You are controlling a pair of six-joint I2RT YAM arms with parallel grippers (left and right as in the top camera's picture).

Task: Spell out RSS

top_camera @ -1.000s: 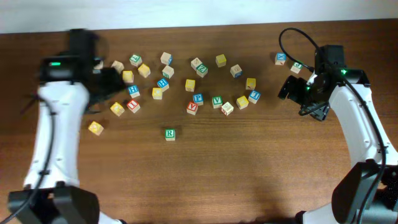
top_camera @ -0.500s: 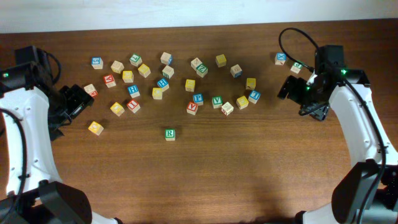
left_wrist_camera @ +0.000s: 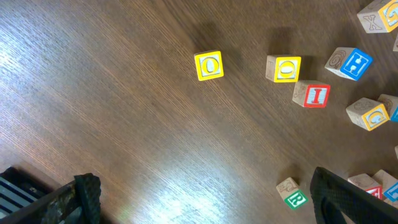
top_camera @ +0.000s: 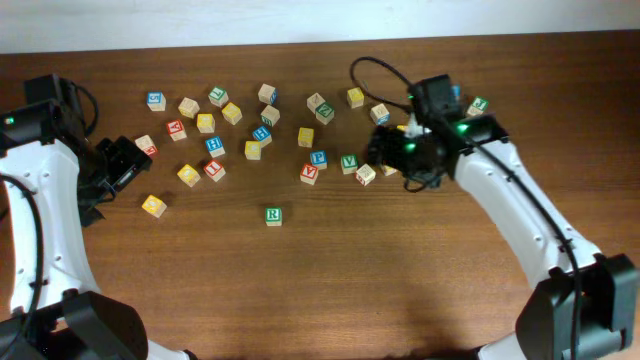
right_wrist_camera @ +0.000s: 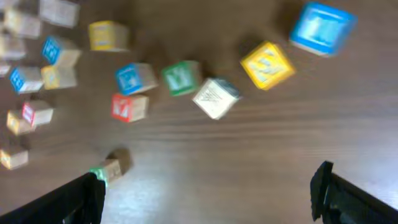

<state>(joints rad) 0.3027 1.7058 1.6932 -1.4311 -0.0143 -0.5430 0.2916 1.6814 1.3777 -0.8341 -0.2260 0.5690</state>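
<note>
Swinging in from the right, right gripper now hangs over the cubes, jaws wide and empty same as left gripper, probably after an S.

right wrist: blurred, green R cube letter unreadable | overhead: right arm covers cubes
</note>
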